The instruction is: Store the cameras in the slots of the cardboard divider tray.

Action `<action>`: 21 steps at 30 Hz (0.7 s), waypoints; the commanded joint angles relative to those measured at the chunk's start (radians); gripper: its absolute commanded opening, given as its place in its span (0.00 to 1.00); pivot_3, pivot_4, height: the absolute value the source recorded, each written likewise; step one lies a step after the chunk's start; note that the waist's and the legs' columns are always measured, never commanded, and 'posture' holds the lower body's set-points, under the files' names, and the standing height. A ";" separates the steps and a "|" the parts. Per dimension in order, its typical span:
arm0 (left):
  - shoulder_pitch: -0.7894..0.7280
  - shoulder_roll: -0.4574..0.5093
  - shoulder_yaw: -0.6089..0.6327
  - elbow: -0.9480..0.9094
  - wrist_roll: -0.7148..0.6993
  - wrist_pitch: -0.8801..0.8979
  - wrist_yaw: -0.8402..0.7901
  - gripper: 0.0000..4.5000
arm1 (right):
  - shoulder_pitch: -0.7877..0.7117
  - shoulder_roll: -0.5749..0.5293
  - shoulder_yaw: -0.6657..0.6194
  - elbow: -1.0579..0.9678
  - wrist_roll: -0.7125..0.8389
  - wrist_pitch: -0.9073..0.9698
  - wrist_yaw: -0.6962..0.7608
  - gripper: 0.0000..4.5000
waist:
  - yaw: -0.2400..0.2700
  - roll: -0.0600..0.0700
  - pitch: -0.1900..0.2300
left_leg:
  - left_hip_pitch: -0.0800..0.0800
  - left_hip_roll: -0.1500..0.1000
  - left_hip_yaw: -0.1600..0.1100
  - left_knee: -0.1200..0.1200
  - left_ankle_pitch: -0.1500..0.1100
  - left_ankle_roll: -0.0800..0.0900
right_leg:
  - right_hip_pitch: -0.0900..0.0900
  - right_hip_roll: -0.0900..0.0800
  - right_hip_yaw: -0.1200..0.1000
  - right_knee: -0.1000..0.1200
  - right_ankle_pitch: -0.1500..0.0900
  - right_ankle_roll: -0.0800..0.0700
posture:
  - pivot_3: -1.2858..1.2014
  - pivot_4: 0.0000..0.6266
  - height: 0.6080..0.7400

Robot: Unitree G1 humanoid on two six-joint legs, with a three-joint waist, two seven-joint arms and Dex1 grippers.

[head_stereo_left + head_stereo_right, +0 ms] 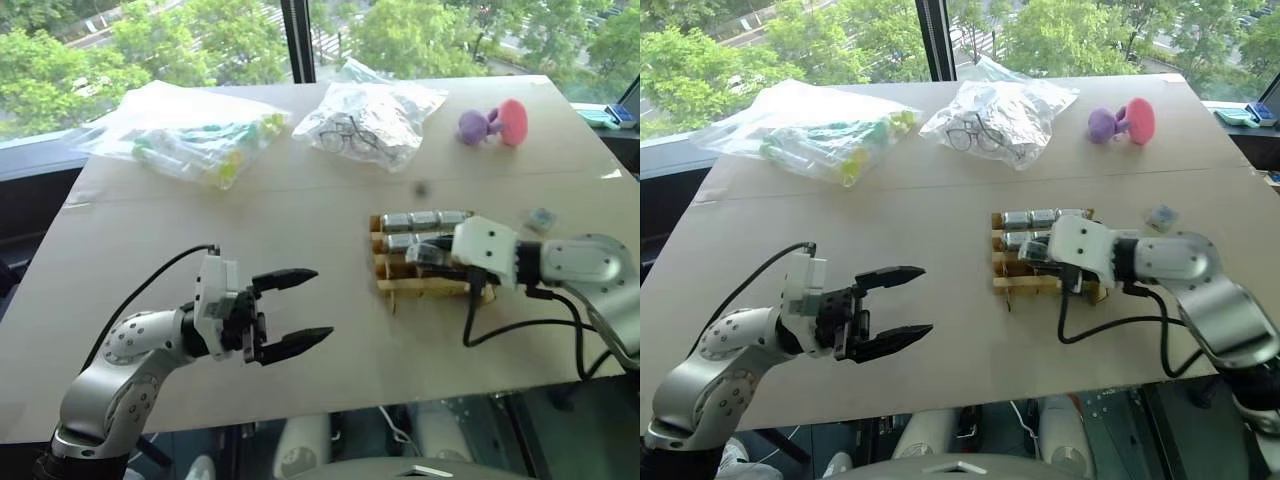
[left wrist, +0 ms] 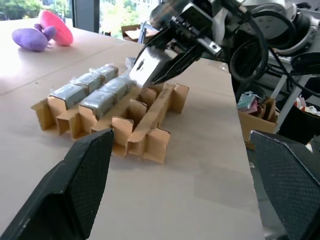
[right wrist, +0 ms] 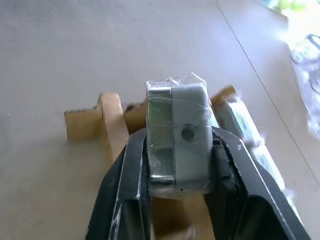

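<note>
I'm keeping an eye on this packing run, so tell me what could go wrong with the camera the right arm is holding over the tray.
1. The wrapped camera sits between the right gripper fingers over the cardboard divider tray; slightly off a slot, it may land on a divider and bend it.
2. The tray lies loose on the table, so a push could slide it.
3. The clear wrap may catch a divider edge.

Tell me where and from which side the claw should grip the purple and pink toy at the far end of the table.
Judging by its shape, grip the narrow neck between the purple part and the pink cap of the toy, coming from above. It lies on its side on the table, with open space around it.
</note>
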 commanded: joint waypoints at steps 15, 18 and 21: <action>0.085 -0.001 0.038 -0.096 -0.009 -0.019 0.073 1.00 | -0.107 0.076 0.141 0.179 -0.128 -0.082 0.154 0.20 | -0.003 0.000 0.000 | 0.002 0.001 0.000 0.001 -0.003 -0.002 | 0.001 0.000 0.000 0.002 0.000 0.000 | 0.52 0.24 1.00; 0.083 -0.002 0.037 -0.091 -0.006 -0.023 0.074 1.00 | -0.132 0.090 0.152 0.242 -0.153 -0.077 0.159 0.20 | -0.003 -0.001 -0.001 | 0.002 0.001 0.000 0.001 -0.003 -0.002 | 0.001 0.000 0.000 0.002 0.000 0.000 | 0.52 0.24 1.00; 0.081 -0.003 0.036 -0.089 -0.006 -0.023 0.073 1.00 | -0.149 0.099 0.153 0.275 -0.163 -0.076 0.164 0.20 | -0.003 0.000 -0.001 | 0.002 0.001 0.001 0.001 0.001 -0.003 | 0.001 0.000 0.000 0.002 0.000 0.000 | 0.52 0.24 1.00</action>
